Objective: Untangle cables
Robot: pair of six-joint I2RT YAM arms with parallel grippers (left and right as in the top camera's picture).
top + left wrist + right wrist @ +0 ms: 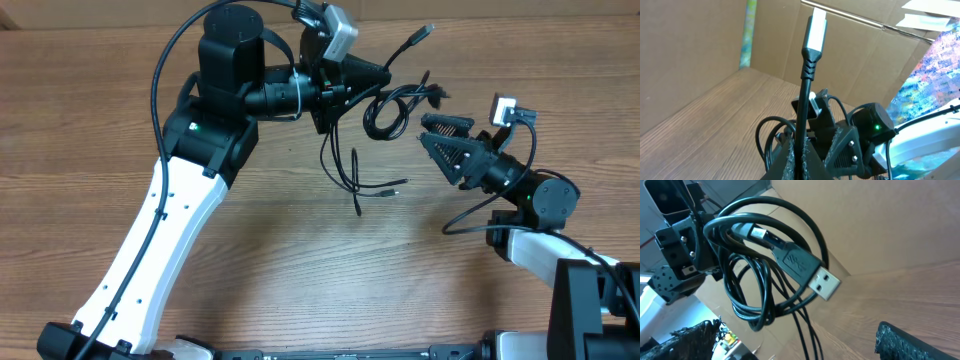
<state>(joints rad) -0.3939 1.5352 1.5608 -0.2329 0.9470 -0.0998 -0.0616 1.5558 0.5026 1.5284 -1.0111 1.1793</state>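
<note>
Several cables [393, 108]: bunched in overlapping loops just beyond the tips of the left hand [378, 75], lifted off the worktop [250, 260], between the two hands.
Left hand: clamped on one cord, whose silver-tipped plug [816, 30] stands straight up past its fingers.
Right hand [428, 132]: fingers spread apart, holding nothing, just short of the bundle.
Done so far: little, by the look of it. A few strands [352, 172] trail out below the left hand toward the worktop, but the loops wrap round one another.
Left to do: nearly all, as I judge it. Each cord has to be drawn out of the coil and laid apart.
In the way: a USB plug [822, 282] lies across the loops on the side facing the right hand and may snag when a strand is pulled.
Around: a cardboard wall [700, 45] rises beyond the left hand.
</note>
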